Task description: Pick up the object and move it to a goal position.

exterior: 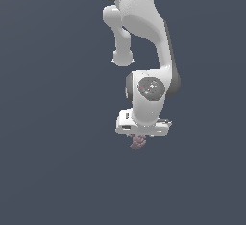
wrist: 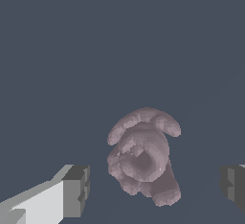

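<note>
Closest to the wrist cam are the two gripper fingers, grey pads on white bodies, one on each side of the shot with a big gap between them. So the gripper is spread wide, released, not clamped on anything.

Sitting in that gap is the object, a lumpy mauve clump with rounded knobs and a curled bit arching over one end. It's a lot narrower than the opening, and neither pad is touching it; there's plain dark background showing on both sides of it. It looks a bit closer to the finger that's in fuller view than to the other one, which is mostly cut off at the frame edge.

From the exterior view you get the white arm coming down from the top of the frame, folded over so the gripper points downward at roughly mid-frame, slightly to the exterior view's right of centre. The object peeks out right under the hand, just a small pinkish blob, partly hidden by the gripper body. The fingers themselves aren't really visible there.

Everything around is the same flat dark blue-grey, so I can't tell whether the clump is resting on a surface or not.
</note>
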You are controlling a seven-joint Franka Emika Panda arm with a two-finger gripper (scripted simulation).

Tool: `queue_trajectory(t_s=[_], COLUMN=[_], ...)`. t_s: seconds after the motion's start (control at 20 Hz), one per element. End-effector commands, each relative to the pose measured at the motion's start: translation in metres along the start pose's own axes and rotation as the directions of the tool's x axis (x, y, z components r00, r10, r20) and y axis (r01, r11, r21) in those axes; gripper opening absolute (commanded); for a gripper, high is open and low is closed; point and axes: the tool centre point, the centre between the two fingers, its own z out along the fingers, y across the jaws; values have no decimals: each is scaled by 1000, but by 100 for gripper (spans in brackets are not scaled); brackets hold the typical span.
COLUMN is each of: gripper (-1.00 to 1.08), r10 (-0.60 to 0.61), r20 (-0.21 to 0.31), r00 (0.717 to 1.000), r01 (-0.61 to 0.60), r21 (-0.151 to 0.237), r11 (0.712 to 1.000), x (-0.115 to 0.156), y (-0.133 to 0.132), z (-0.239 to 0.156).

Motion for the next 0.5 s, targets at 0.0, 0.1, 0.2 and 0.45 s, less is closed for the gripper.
queue_trajectory(t_s=[0.0, 0.1, 0.2, 0.45], gripper=[100, 100, 100, 100], r10=[0, 1, 1, 2], r20=[1, 1, 1, 0], r00=[1000, 1000, 1000, 1000], r01=[0, -1, -1, -2], r21=[0, 0, 0, -1], r11=[1000, 1000, 1000, 1000], x=[0, -1, -1, -1], y=[0, 0, 0, 0], z=[8, 17, 30, 47])
